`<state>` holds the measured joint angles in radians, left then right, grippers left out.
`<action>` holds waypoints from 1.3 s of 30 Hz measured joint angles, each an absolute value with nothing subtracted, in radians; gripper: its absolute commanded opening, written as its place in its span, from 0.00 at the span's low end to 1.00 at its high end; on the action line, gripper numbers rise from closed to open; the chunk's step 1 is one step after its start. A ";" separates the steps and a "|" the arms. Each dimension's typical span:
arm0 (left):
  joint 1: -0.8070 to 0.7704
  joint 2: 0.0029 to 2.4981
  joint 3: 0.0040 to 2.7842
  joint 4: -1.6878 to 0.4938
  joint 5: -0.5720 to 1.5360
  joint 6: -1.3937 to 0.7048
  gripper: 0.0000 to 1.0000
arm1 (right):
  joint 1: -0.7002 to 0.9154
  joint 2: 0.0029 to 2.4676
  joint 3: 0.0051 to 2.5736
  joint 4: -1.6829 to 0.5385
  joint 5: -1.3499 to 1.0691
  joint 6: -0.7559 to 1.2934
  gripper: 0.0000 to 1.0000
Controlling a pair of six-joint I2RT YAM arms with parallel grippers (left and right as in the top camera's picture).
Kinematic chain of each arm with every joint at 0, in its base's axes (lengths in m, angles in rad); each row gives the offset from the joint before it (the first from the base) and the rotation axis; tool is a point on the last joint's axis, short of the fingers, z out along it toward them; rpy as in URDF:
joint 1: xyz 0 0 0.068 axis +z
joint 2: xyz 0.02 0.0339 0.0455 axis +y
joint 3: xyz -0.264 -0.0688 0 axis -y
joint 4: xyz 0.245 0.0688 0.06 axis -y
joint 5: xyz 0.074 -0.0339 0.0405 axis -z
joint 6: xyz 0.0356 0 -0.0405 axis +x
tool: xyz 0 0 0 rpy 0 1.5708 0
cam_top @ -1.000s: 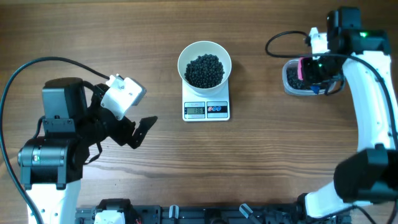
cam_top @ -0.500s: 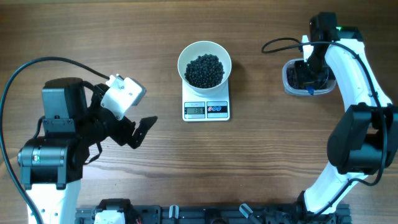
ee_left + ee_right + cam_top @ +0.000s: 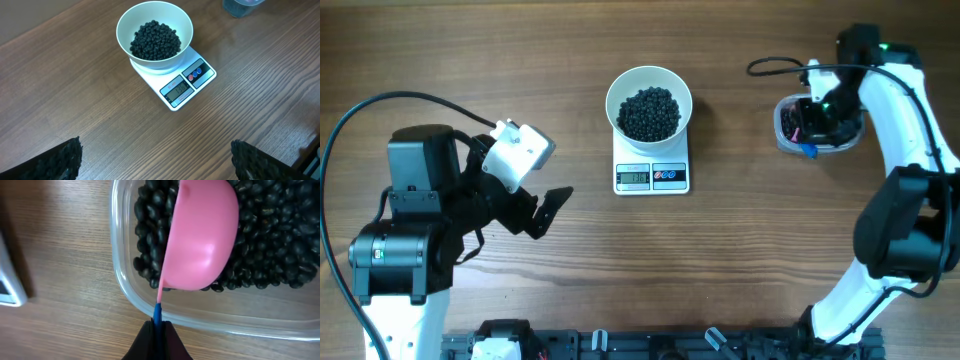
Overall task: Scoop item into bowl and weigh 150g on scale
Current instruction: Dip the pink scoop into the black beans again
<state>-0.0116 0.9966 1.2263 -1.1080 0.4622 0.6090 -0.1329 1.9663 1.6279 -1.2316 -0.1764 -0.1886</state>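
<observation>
Right arm has lowered over the tub [image 3: 120, 285]. Wood-grain table [image 3: 750, 260]. Right gripper [image 3: 155, 326] clenched on the pink scoop [image 3: 202, 240], tilted over the tub's beans [image 3: 272, 230]. Left gripper [image 3: 157, 160] released, well apart from the bean-filled bowl [image 3: 616, 90] on the scale [image 3: 652, 186].

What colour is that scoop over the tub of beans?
The scoop is pink with a blue handle, seen best in the right wrist view.

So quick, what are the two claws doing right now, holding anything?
Left gripper: open, holding nothing.
Right gripper: shut on the handle of the pink scoop.
</observation>
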 measured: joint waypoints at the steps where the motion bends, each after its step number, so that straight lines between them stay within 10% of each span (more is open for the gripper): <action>1: -0.012 0.997 1.226 -1.108 0.462 0.609 1.00 | -0.145 1.967 1.628 -1.234 -0.201 -0.194 0.04; 39: -0.012 0.997 1.226 -1.108 0.462 0.609 1.00 | -0.512 1.977 1.628 -1.364 -0.861 -0.422 0.04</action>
